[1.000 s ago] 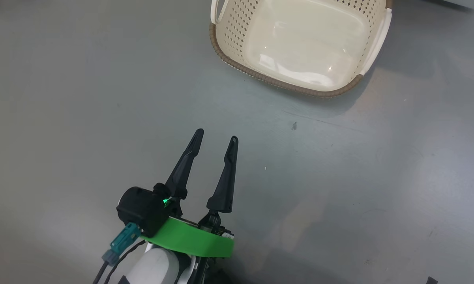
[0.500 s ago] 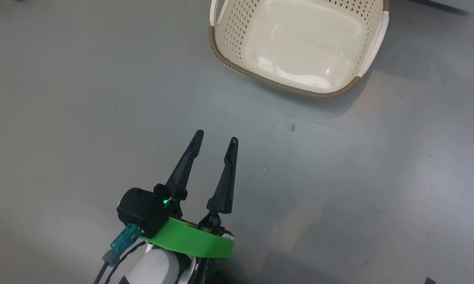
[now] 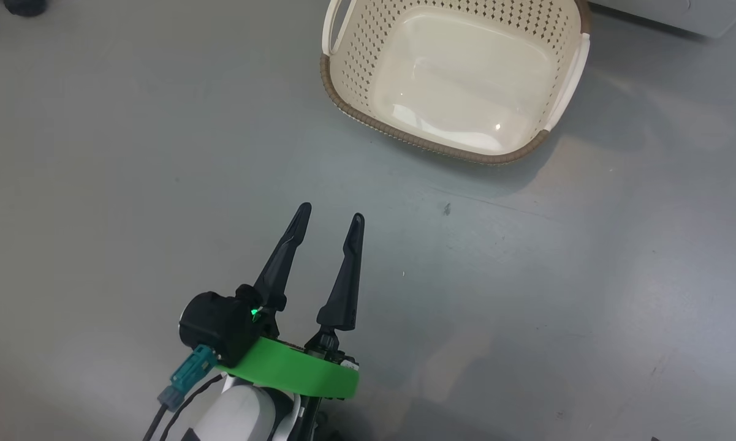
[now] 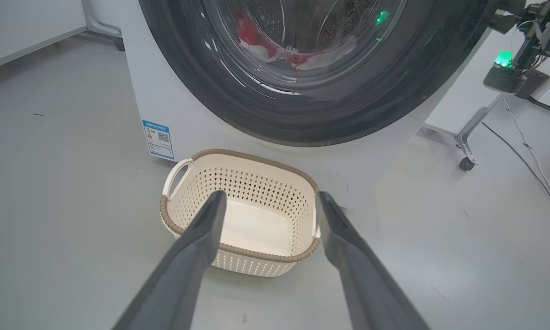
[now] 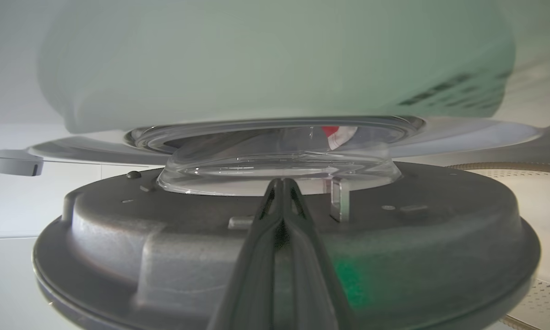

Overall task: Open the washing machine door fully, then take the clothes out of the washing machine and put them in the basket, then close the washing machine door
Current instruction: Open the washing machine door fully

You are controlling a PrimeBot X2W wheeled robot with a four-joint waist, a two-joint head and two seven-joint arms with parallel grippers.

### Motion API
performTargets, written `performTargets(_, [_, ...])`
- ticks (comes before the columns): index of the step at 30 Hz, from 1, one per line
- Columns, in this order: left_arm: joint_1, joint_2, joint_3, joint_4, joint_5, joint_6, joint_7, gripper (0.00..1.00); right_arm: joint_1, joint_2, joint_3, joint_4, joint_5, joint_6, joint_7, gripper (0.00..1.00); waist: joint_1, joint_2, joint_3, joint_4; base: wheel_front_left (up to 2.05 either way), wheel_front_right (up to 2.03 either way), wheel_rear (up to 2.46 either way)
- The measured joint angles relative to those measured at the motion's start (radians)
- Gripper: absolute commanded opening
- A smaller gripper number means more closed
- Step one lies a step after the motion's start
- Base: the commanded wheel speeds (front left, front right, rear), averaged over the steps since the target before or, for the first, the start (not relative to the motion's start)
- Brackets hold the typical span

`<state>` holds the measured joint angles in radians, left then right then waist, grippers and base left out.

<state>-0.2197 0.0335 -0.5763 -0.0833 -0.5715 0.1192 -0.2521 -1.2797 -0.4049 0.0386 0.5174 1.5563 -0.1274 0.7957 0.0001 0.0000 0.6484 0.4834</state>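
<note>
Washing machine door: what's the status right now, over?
Left gripper open, empty, over floor. Right gripper shut, at inner side of the washing machine door, ajar. Clothes inside machine, basket empty. No obstacle seen.

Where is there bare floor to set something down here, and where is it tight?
Open floor spreads wide between the basket and the left gripper, and on the basket's left. The basket itself is empty. Tight: the narrow strip between basket and washing machine, below the washing machine door.
</note>
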Motion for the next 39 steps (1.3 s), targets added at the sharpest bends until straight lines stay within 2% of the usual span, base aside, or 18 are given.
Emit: performTargets(39, [0.028,0.001,0.032,0.044,0.017,0.0,0.0,1.0,0.206,0.066,0.113,0.025,-0.001,0.0,0.109,0.0,-0.0001,0.0,-0.154,-0.045,0.0,0.0,0.0])
